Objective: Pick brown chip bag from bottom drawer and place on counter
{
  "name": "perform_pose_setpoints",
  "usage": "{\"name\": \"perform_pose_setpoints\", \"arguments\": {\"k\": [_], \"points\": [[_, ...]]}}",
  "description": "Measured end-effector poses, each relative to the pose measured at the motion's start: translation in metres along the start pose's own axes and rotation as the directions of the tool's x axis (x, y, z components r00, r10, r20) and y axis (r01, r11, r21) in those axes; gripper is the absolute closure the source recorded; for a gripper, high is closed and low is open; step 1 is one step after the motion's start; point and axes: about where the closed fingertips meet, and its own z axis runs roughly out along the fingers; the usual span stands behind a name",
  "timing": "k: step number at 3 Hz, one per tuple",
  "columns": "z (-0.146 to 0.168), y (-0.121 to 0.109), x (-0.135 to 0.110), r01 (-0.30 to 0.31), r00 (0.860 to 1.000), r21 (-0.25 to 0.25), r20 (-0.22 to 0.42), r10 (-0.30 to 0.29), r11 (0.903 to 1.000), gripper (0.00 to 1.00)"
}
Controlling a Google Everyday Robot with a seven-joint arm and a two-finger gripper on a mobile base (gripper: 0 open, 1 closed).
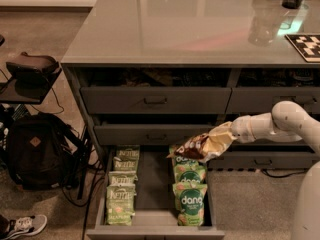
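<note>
the brown chip bag is held pinched in the gripper at centre right, above the bottom drawer, and could be dropped short of the counter if its thin edge slips.

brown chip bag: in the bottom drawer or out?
Out. The hand holds the brown chip bag in the air above the dang bags in the open bottom drawer; not on the counter.

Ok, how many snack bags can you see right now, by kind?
Pale green Kettle bags, left column of the bottom drawer: 4
Bright green dang bags, right column: 3
Brown chip bag, held by the pincer above the drawer: 1
Total: 8 visible; overlapping bags may hide more.
</note>
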Motion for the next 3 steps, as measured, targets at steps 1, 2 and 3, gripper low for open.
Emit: {"name": "perform_pose_setpoints", "arguments": {"k": [1, 2, 3], "points": [[-0.004, 0.07, -0.033, 0.177, 0.984, -0.182, 0.054, -0.17, 0.9672, 1.0], [-0.015, 0.133, -0.052, 0.311, 0.95, -0.262, 0.089, -0.298, 0.9136, 1.0], [-0.034, 0.17, -0.075, 0.414, 0.91, -0.217, 0.132, -0.394, 0.8839, 1.0]]}}
